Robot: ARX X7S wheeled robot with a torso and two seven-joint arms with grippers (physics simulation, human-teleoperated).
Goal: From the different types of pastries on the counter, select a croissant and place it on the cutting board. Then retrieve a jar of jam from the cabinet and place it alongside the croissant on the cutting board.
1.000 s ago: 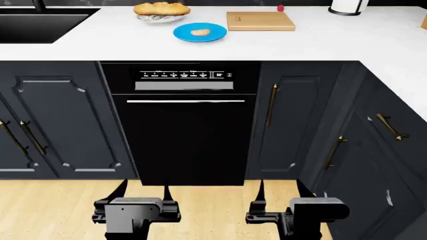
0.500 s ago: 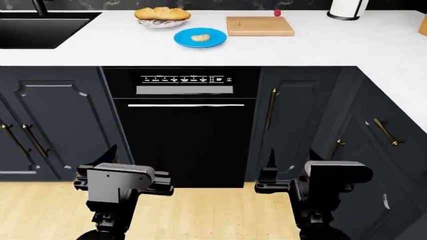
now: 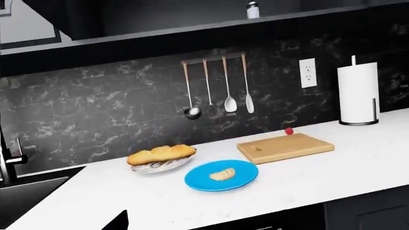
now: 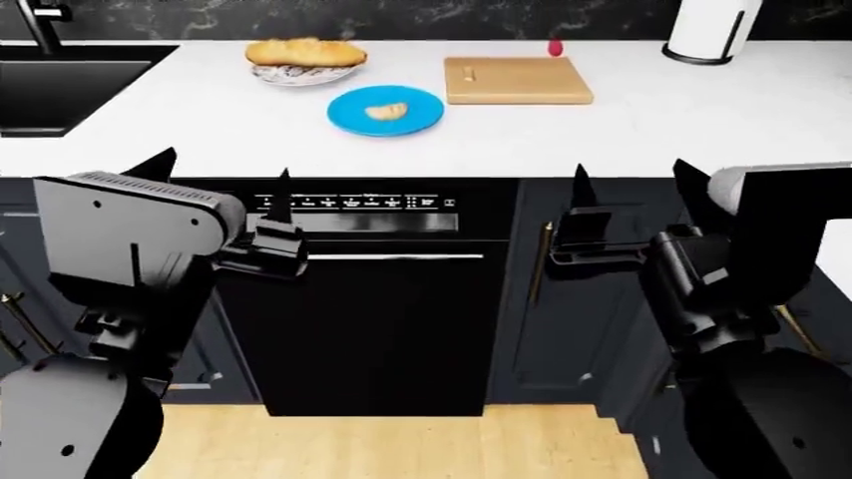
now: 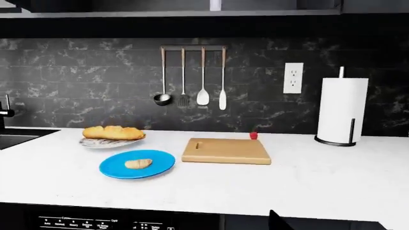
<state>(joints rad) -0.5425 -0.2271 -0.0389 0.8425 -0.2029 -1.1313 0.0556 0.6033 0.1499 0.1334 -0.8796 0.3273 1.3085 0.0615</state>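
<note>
Croissant [image 4: 386, 111] sat on a round blue plate [image 4: 349, 115] near the middle of the counter [image 4: 639, 125], just beside the empty cutting board [image 4: 518, 81]. Long loaf [image 4: 303, 51] lay on a separate patterned dish behind the plate. Small red strawberry [image 4: 556, 47] stood at the board's far edge. Left gripper [image 4: 219, 175] and right gripper [image 4: 629, 195] were both raised in front of the dishwasher [image 4: 373, 299], level with the counter edge, well short of the pastries; fingers spread apart, holding nothing. Judged a pre-reach posture: arms lifted to clear the counter. Jar of jam not identifiable with certainty.
</note>
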